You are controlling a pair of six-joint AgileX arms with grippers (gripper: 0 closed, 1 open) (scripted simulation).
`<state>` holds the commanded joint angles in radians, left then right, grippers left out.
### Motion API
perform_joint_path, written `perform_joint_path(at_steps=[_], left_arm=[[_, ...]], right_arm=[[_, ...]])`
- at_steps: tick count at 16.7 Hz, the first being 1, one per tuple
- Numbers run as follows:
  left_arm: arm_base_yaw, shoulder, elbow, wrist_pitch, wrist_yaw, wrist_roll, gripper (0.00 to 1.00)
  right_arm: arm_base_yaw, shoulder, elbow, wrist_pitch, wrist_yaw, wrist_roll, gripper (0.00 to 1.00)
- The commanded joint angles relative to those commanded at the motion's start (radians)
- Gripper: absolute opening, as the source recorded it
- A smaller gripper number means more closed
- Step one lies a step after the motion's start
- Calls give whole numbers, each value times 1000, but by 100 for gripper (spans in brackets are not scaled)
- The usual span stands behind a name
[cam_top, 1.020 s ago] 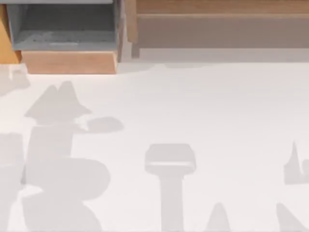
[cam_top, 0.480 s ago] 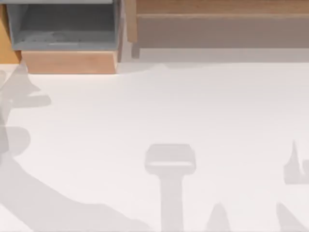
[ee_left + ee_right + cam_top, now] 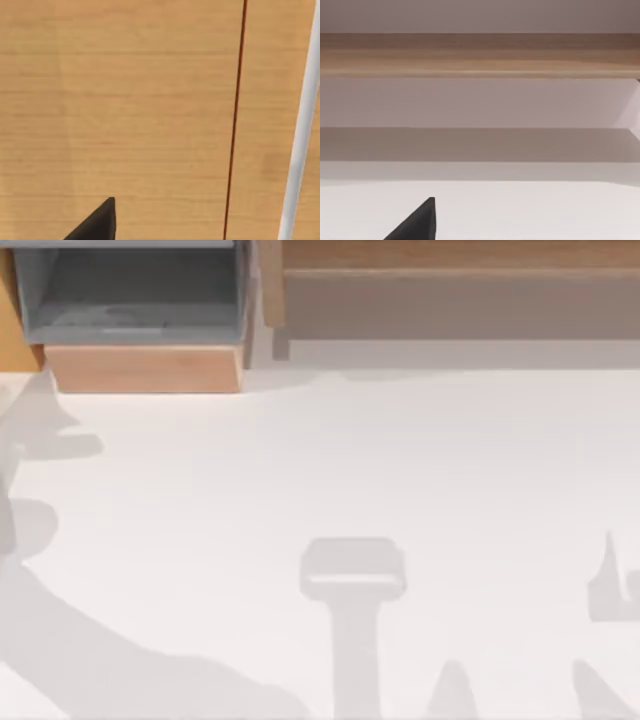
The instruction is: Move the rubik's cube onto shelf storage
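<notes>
The rubik's cube is out of view. The shelf storage, a long light-brown wooden unit with a taupe-grey front face, stands along the back right of the white table. In the right wrist view its wooden board runs straight across, beyond a stretch of bare table, and a dark part of my right gripper pokes in low down. In the left wrist view a dark part of my left gripper hangs over a light wood surface crossed by a thin dark-red line.
A smaller grey-lined box with a light wood front sits at the back left, close beside the shelf unit. Arm shadows lie along the table's left edge and front. A white bar edges the wood in the left wrist view.
The left arm's shadow has swung from the table's middle left out to the left edge. The shadows at the front and right have not moved.
</notes>
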<state>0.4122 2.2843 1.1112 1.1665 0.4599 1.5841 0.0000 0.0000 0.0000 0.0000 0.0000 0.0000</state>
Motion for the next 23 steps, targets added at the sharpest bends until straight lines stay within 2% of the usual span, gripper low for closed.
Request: perform_joint_path(at_steps=[5,9,22,23], left_arm=[[-17,46,95,-48,-18,0,100],[-19,50,103,-52,-20,0,100],[-19,50,103,-52,-20,0,2],[-19,50,103,-52,-20,0,0]], right_arm=[[0,0,0,0,0,0,100],[0,0,0,0,0,0,100],[0,0,0,0,0,0,100],[0,0,0,0,0,0,100]])
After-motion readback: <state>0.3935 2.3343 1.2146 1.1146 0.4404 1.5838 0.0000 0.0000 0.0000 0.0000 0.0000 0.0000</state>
